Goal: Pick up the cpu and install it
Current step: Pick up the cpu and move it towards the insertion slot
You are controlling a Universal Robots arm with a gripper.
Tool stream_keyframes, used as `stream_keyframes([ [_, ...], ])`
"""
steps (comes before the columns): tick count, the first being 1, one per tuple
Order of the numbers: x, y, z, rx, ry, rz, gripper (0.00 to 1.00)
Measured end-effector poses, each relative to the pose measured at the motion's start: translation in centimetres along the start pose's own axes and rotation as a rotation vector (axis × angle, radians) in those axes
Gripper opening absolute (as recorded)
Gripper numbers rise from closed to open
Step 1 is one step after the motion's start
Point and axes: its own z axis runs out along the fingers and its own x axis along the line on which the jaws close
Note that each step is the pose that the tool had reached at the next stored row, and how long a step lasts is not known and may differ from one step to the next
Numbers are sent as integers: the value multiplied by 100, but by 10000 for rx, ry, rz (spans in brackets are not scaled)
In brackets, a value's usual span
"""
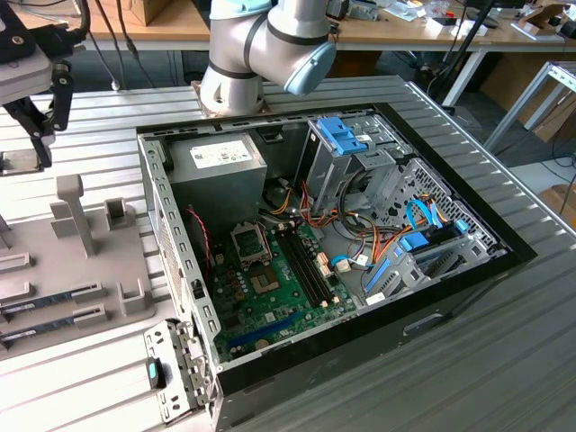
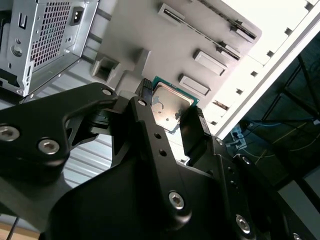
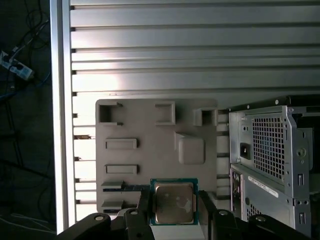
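The cpu (image 3: 173, 202) is a flat square chip with a silvery top and a thin green rim. My gripper (image 3: 173, 207) is shut on it, one black finger (image 3: 144, 209) on each of two opposite edges. In the second wrist view the cpu (image 2: 170, 101) sits the same way between the fingers of the gripper (image 2: 170, 108). It hangs above the grey holder tray (image 3: 150, 130). In the exterior view the gripper (image 1: 40, 126) is high over the table's far left, away from the motherboard's socket (image 1: 249, 241).
The open computer case (image 1: 360, 225) lies on the ribbed metal table (image 1: 504, 360), with its power supply (image 1: 216, 166), drive cage (image 1: 346, 144) and cables inside. The grey tray (image 1: 81, 261) beside it holds memory sticks (image 1: 54, 301) and upright posts. The arm's base (image 1: 234, 81) stands behind the case.
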Motion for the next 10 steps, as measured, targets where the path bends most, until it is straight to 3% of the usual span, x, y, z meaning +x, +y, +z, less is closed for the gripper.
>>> stream_keyframes([
  [6,-94,1,3,1,6,0,47],
  [10,-192,3,5,0,11,0,47],
])
